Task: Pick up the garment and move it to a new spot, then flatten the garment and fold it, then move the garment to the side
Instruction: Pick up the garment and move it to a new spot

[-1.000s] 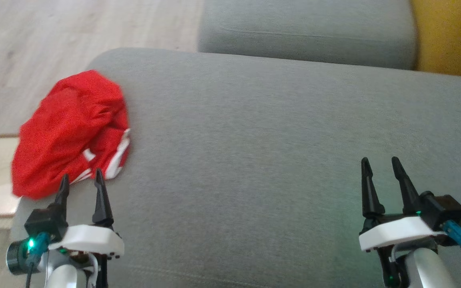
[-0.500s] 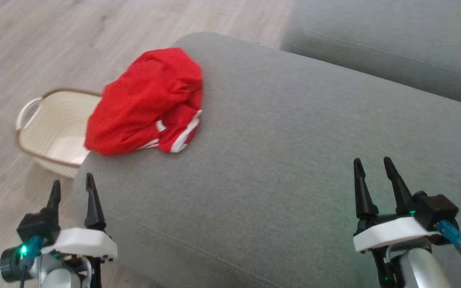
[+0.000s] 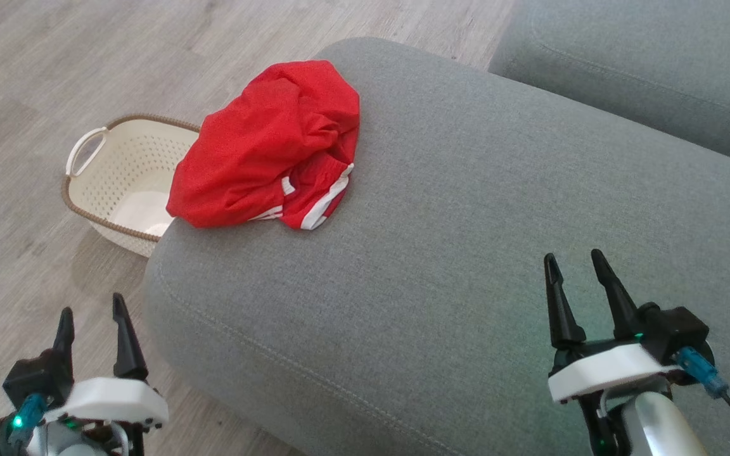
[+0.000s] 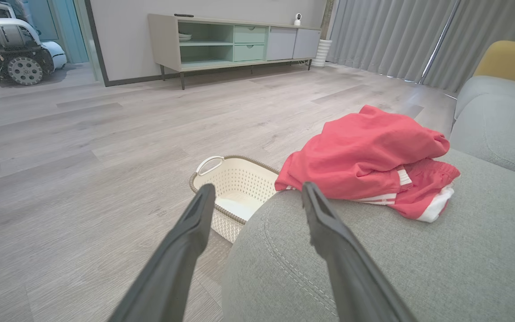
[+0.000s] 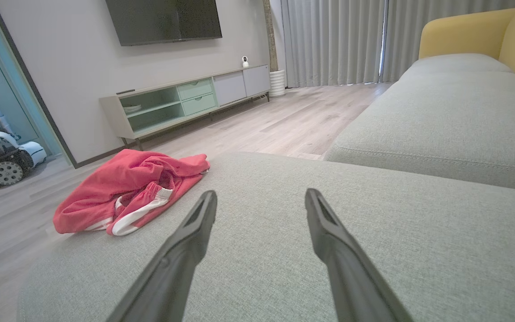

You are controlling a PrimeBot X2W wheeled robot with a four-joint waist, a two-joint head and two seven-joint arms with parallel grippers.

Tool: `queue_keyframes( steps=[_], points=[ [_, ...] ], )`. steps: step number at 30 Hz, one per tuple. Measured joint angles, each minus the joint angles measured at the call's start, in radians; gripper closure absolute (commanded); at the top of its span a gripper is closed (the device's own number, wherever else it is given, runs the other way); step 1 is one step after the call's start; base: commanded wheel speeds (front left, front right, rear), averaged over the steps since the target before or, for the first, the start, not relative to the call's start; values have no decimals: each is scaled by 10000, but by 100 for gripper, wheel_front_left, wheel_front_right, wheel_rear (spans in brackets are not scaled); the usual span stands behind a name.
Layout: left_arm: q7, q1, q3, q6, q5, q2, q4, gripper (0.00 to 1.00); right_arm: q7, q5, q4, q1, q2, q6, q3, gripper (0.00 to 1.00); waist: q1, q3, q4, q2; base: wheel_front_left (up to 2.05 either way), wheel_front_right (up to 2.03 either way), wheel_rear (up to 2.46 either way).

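Note:
A crumpled red garment (image 3: 270, 149) with white stripes lies at the far left corner of the grey sofa cushion (image 3: 466, 253), partly hanging over its edge. It appears again as the garment (image 4: 365, 156) in the left wrist view and the garment (image 5: 128, 192) in the right wrist view. My left gripper (image 3: 89, 310) is open and empty, hovering over the floor just off the cushion's near left corner, well short of the garment. My right gripper (image 3: 574, 256) is open and empty over the cushion's right part, far from the garment.
A cream perforated basket (image 3: 111, 171) stands on the wooden floor (image 3: 35, 76) beside the cushion, under the garment's overhang. A second grey cushion (image 3: 644, 57) lies beyond. A low media cabinet (image 4: 230, 40), curtains (image 4: 387, 36) and another wheeled robot (image 4: 11, 49) stand across the room.
The head camera has swung left, so the garment and cushion shifted right in view and the basket came further into sight. The left gripper now hangs off the cushion edge; the garment has not moved.

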Motion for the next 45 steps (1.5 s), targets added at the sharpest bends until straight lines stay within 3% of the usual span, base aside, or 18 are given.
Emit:
queue_keyframes(
  steps=[9, 19, 27, 42, 43, 44, 45],
  points=[
    [0, -319, 107, -286, -146, -2, 157, 0, 0, -359, -113, -86, -2, 0, -27, 0, 0, 333, -305, 0, 0, 0, 0],
    [0, -2503, 708, -811, -401, 46, 1697, 0, 15, -1106, -756, -1036, -33, 0, 364, 0, 0, 1483, -1247, 0, 0, 0, 0],
    [-2, -5120, 974, -1156, -270, 713, 3680, 0, 437, -1475, -1444, -1601, -67, 0, 587, 0, 0, 2714, -2229, 0, 0, 0, 0],
    [-31, -7477, 1175, -1014, -105, 1852, 7384, 0, 529, -1473, -1858, -2245, -127, 0, 880, 0, 0, 4123, -3544, -1, 0, 0, 0],
    [-31, -7584, 1218, -1018, -144, 1856, 7526, 33, 518, -1473, -1848, -2247, -127, 0, 882, 0, 1, 4153, -3589, -1, 0, 0, 0],
    [-31, -7666, 1214, -1047, -142, 1870, 7662, 100, 516, -1453, -1829, -2253, -128, 0, 882, 0, 1, 4160, -3624, -1, 0, 0, 0],
    [-31, -7715, 1218, -1068, -142, 1885, 7768, 100, 506, -1409, -1814, -2265, -128, 0, 886, 0, 1, 4151, -3644, 0, 0, 0, 0]
  ],
)
